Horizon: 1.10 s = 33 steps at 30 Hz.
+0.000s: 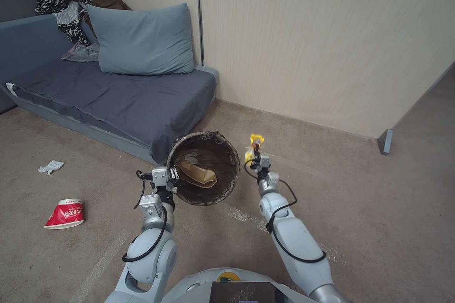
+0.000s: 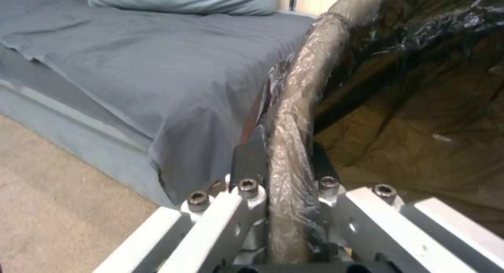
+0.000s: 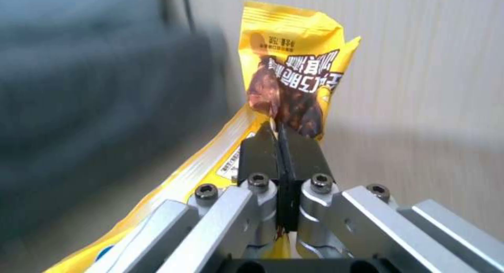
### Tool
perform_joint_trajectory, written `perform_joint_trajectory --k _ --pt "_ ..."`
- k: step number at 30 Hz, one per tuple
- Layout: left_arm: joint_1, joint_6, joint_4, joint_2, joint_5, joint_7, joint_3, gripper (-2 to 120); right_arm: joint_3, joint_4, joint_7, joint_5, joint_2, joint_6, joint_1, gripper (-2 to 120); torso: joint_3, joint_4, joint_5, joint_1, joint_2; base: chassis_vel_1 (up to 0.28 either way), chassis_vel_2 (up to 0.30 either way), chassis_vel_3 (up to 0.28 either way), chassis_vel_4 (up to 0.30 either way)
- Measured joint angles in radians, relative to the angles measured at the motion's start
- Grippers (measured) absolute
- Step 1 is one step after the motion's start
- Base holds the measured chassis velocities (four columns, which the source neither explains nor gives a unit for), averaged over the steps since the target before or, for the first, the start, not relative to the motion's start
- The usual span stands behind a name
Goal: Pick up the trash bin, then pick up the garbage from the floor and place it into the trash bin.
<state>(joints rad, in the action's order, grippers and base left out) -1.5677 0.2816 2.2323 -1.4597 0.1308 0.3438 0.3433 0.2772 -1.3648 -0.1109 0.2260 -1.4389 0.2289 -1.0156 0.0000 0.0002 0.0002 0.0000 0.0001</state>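
Nearest the robot, the left claw (image 1: 173,173) is clamped on the rim of the trash bin (image 1: 204,167), one finger outside and one inside the bag-covered lip, holding the bin raised off the floor (image 1: 360,208) with its mouth tipped toward the head camera. The dark liner looks slick and loose over the rim, so the grip probably depends on the stiff plastic beneath; the bin appears light. Inside it lies a tan paper bag (image 1: 198,173) against the liner. Just beside the bin, on its right, the right claw (image 1: 256,153) is closed tight on a yellow snack wrapper (image 1: 255,144), pinched near its middle with part of the foil standing free above the fingers and a long part hanging down to the left. The wrapper judges as very light, thin and crinkly, likely to slip or flutter; a pinch on a flat fold suits it. It is not yet over the bin's mouth. Farther left on the carpet lie a red-and-white paper cup (image 1: 65,213) and a crumpled tissue (image 1: 50,166), well apart from both claws. Beyond stands a grey sofa (image 1: 113,94).
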Motion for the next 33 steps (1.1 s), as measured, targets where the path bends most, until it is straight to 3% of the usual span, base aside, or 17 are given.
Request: perform_joint_trajectory --k 2,5,11,14,19,24,33 --pt "0.000 0.001 -0.002 0.000 0.001 0.001 -0.001 3 0.003 -0.066 0.011 -0.009 0.008 0.016 -0.014 0 0.000 -0.0003 -0.0001 0.000 0.000 0.000 0.000 0.000 0.000" --pt "-0.001 0.009 -0.007 0.002 0.017 0.006 -0.006 3 0.004 -0.260 0.056 -0.017 0.029 0.053 -0.048 0 0.000 -0.0002 -0.0001 0.000 0.000 0.000 0.000 0.000 0.000" --pt "-0.002 0.015 -0.012 0.004 0.025 0.009 -0.009 3 -0.002 -0.377 0.103 0.014 0.042 0.077 -0.065 0 0.000 -0.0002 -0.0002 0.000 0.000 0.000 0.000 0.000 0.000" --pt "-0.001 0.017 -0.016 0.005 0.028 0.010 -0.010 3 -0.021 -0.538 0.269 0.073 0.068 0.144 -0.108 0 0.000 -0.0001 -0.0001 0.000 0.000 0.000 0.000 0.000 0.000" --pt "0.000 0.018 -0.019 0.005 0.028 0.011 -0.012 3 -0.063 -0.665 0.375 0.102 0.088 0.158 -0.180 0 0.000 -0.0003 -0.0002 0.000 0.000 0.000 0.000 0.000 0.000" --pt "0.000 0.020 -0.019 0.005 0.028 0.010 -0.019 3 -0.119 -0.665 0.390 0.067 0.093 0.162 -0.235 0 0.000 -0.0003 -0.0002 0.000 0.000 0.000 0.000 0.000 0.000" --pt "0.000 0.024 -0.012 0.005 0.027 0.011 -0.023 3 -0.190 -0.543 0.392 0.007 0.078 0.188 -0.272 0 0.000 -0.0002 -0.0002 0.000 0.000 0.000 0.000 0.000 0.000"
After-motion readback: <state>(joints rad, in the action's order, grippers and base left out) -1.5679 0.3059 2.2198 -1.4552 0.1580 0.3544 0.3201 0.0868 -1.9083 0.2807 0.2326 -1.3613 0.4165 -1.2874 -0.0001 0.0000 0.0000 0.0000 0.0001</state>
